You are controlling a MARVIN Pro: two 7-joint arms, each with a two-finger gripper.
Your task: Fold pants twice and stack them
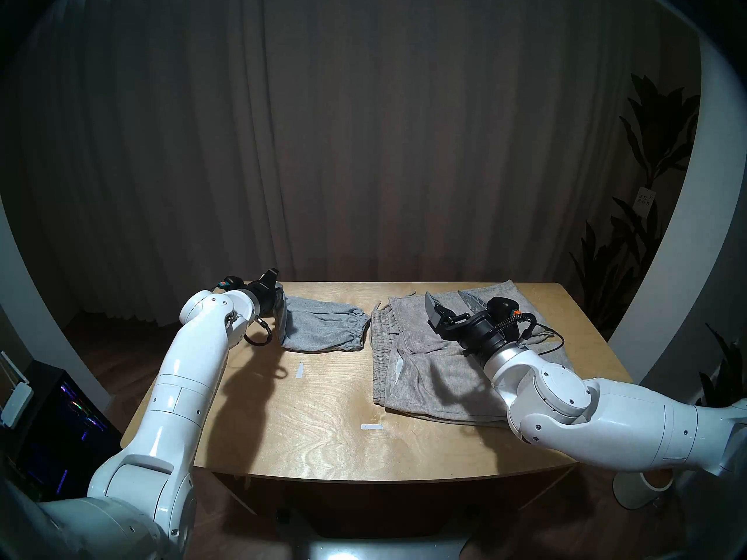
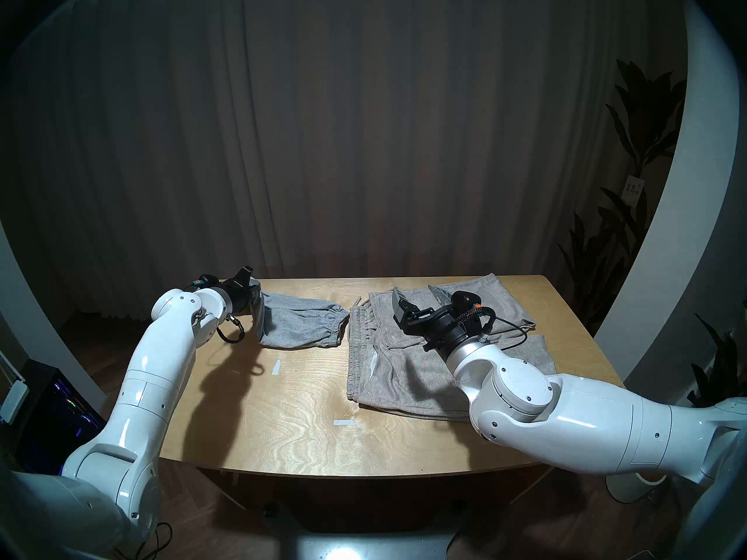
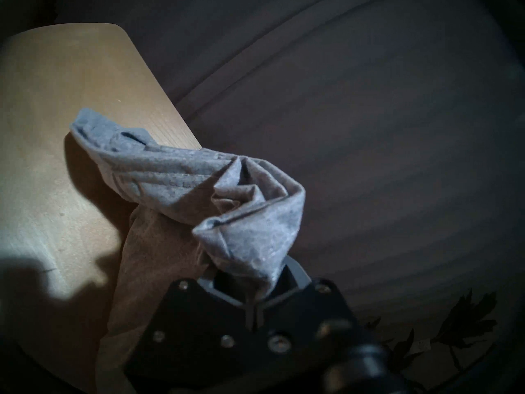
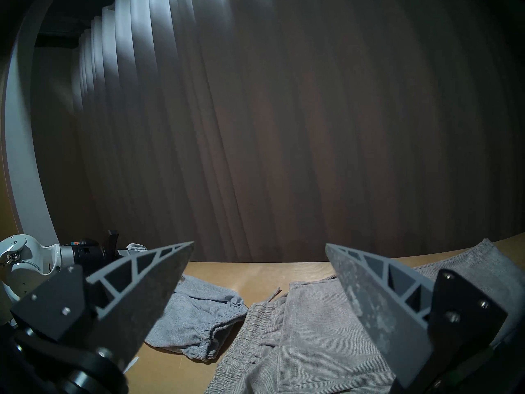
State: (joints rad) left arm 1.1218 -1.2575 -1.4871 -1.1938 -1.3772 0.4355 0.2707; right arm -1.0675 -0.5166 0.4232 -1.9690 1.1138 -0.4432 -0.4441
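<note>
Over at the far left corner of the counter [image 1: 283, 417], the left pincer [image 1: 279, 300] is clamped tight on one end of the small light grey pants [image 1: 323, 325], lifting that end while the rest trails across the wood. The beige-grey pants [image 1: 424, 369] lie flat just beside them. The right pincer [image 1: 448, 304] hovers above those, spread wide and empty.
</note>
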